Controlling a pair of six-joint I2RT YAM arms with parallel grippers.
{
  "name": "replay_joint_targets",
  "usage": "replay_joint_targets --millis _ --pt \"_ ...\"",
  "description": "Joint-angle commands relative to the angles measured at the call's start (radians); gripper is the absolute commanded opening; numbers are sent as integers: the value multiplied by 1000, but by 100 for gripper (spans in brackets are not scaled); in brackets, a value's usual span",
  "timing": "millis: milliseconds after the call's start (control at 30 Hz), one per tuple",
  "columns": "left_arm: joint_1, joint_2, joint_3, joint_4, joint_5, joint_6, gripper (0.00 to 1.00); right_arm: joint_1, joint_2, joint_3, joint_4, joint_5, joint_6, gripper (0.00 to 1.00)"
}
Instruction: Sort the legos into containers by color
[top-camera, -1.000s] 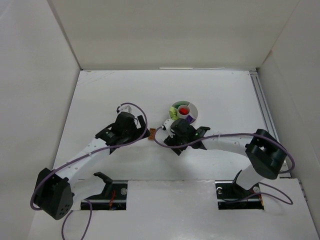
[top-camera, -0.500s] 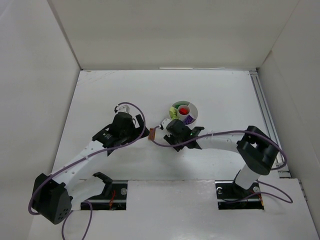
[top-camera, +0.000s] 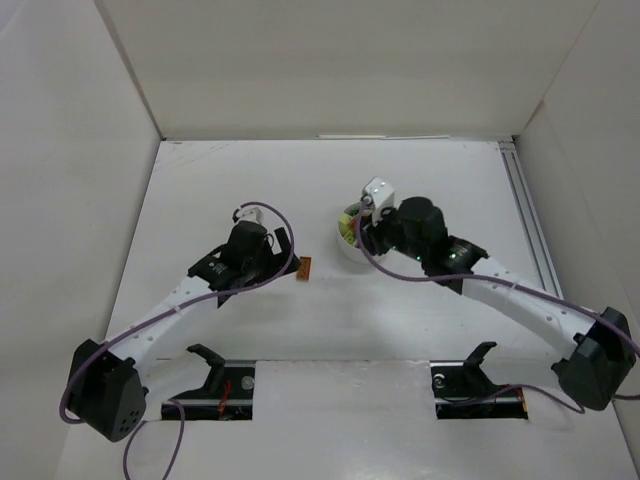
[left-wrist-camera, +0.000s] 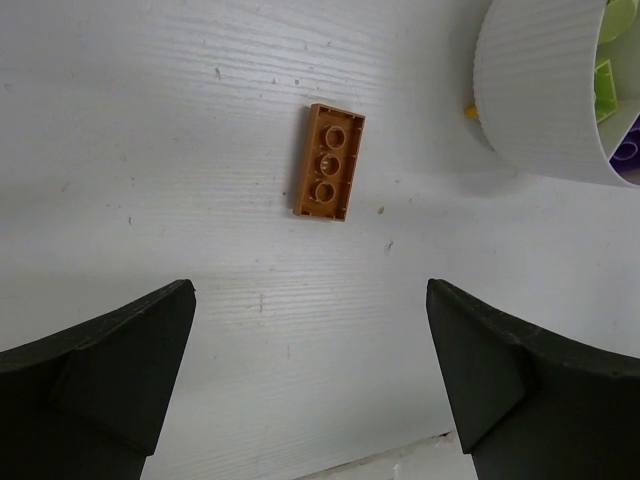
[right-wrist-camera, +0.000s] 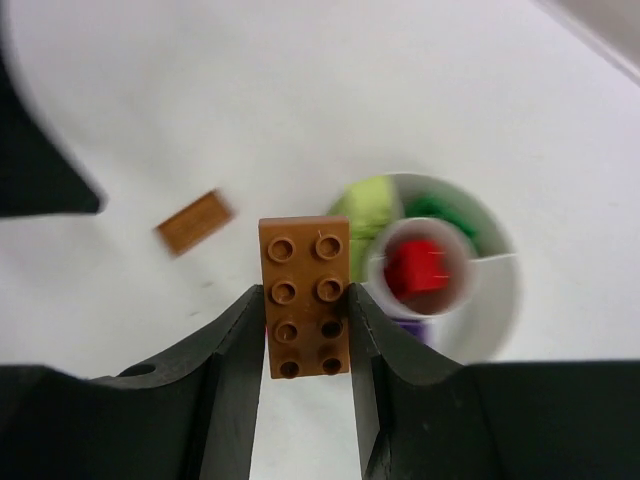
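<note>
The top camera looks down from high behind the near edge over the whole table; the left wrist camera faces down, close over the tabletop; the right wrist camera looks down from higher; all three share the loose brown brick and white tub

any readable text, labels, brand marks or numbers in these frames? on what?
None readable in any view.
Held brown brick in the right tool: studs face the camera, but any embossing is too blurred to read.
Loose brown brick: three round hollows show, no marks.
White tub: plain ribbed wall, no label.
Top view: nothing legible at that size.
</note>
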Motion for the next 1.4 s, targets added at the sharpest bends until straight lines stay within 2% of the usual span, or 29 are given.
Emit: replay_joint_targets --millis 0,33,133,333,400,600,967,1100,1133,1367 --pt "12 44 68 38 17 53 100 -185 1 10 83 -193 -32 14" --pt "12 58 69 38 17 53 100 -264 1 10 83 -228 -21 14" --pt "12 110 98 62 36 79 100 -360 35 20 126 -315 -12 14" --pt "12 244 165 73 36 111 100 -454 124 30 222 -455 -1 16" --pt "12 268 179 73 36 112 100 -494 148 21 259 -553 -1 17" --pt "12 308 197 73 45 130 100 -529 231 10 299 -647 14 21" --pt "12 331 217 64 54 130 100 -570 308 -24 354 -709 33 29" --pt "12 331 217 64 54 130 100 -589 308 -50 376 -720 33 42" --pt "12 331 217 64 54 130 100 -589 308 -50 386 -720 33 47" --pt "12 350 227 64 73 130 100 -589 308 -50 386 -739 42 63"
